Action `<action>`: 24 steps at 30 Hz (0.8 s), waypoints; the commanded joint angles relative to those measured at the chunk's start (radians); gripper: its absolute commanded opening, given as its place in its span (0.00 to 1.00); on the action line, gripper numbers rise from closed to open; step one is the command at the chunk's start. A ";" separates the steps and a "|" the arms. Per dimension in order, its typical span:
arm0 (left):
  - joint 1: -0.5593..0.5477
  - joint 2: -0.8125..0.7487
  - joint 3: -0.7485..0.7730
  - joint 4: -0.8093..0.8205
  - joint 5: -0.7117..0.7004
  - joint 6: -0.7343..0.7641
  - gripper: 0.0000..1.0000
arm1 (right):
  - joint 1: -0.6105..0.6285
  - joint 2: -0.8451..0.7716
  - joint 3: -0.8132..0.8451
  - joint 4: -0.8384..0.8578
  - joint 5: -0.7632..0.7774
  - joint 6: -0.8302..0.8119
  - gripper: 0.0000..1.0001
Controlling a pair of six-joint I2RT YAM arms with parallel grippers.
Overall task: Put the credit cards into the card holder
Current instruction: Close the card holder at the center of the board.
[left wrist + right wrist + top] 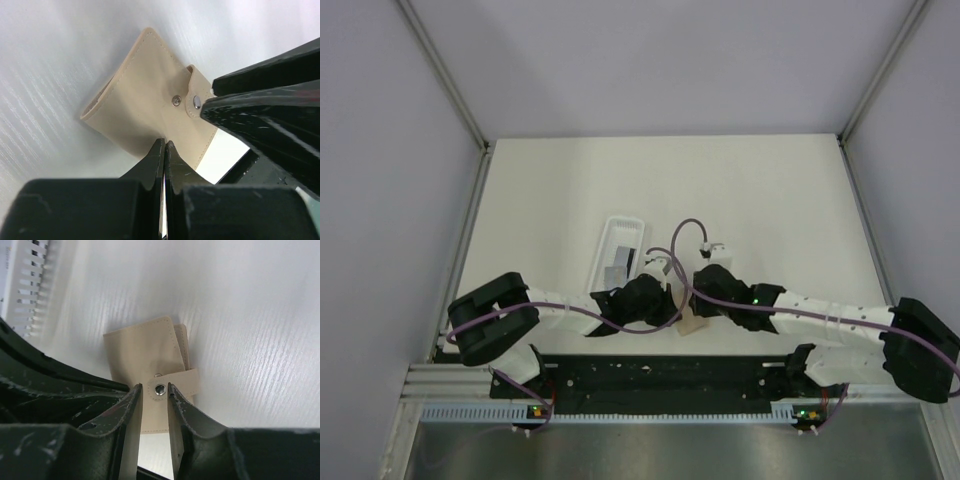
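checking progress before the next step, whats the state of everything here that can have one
card holder, folded shut, lying on the table
closing tab, unsnapped, both snap halves showing
credit cards, lying in the tray, not in the holder
tray, upright, holding the cards
left hand, shut, tips at the holder's edge
right hand, open, fingers either side of the tab's snap end

the card holder [692, 325] lies on the table [770, 190] near its six o'clock edge; the tray [620, 230], at the holder's ten o'clock, has the credit cards [621, 265] in it.
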State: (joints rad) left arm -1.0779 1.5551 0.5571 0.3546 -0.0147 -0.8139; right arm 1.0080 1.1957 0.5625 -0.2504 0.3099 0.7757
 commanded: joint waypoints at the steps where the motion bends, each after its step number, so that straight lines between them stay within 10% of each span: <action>1: -0.005 0.014 -0.011 -0.022 0.010 0.002 0.00 | 0.015 -0.070 0.027 0.002 0.031 -0.044 0.28; 24: -0.004 0.013 -0.006 -0.034 0.010 0.004 0.00 | 0.017 0.030 0.037 -0.004 -0.014 -0.056 0.20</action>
State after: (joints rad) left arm -1.0779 1.5555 0.5571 0.3550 -0.0120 -0.8135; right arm 1.0080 1.2156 0.5629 -0.2634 0.3050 0.7326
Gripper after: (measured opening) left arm 0.012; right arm 0.207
